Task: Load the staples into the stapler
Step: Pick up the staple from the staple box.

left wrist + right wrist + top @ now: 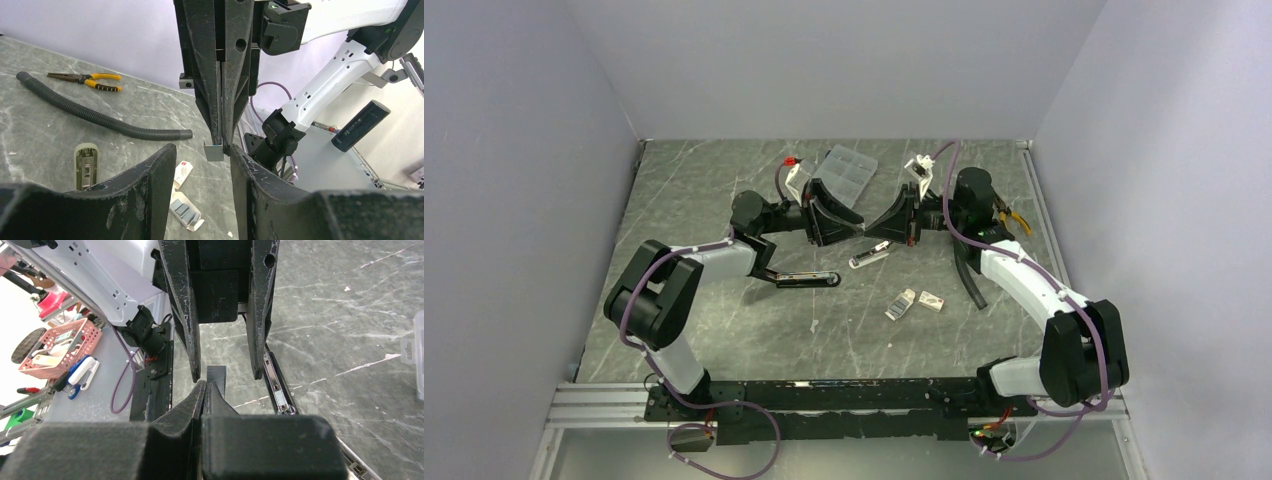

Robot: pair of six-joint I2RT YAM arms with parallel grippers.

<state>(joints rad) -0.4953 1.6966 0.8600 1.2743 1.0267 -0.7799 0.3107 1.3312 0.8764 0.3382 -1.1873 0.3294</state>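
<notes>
The two claws meet tip to tip in the air above the desk (pixel 724 335). The right claw (pixel 220 143) is closed, pinching a short silvery strip of staples (pixel 214 152) at the very ends of its fingers; the strip sticks out below and to one side of the tips. The left claw (pixel 201 149) is open, with one finger on each side of the strip and of the right claw's tips. One finger (pixel 240 165) sits right against those tips, and the other stands apart from the strip with a clear gap between.

The stapler (pixel 804 279) lies opened flat on the desk beneath the left arm, behind and below the left claw, its metal channel facing up. On the desk under the right claw lie the white box (pixel 182 173) with its red mark and, just beside it, the tray (pixel 186 213) with grey strips inside. A small grey piece (pixel 86 165) with metal inside lies near them; what it is I cannot tell. Farther behind the right claw are a black ribbed hose (pixel 100 120) and yellow-handled pliers (pixel 87 79). A clear case (pixel 849 172) sits on the far side of the left claw.
</notes>
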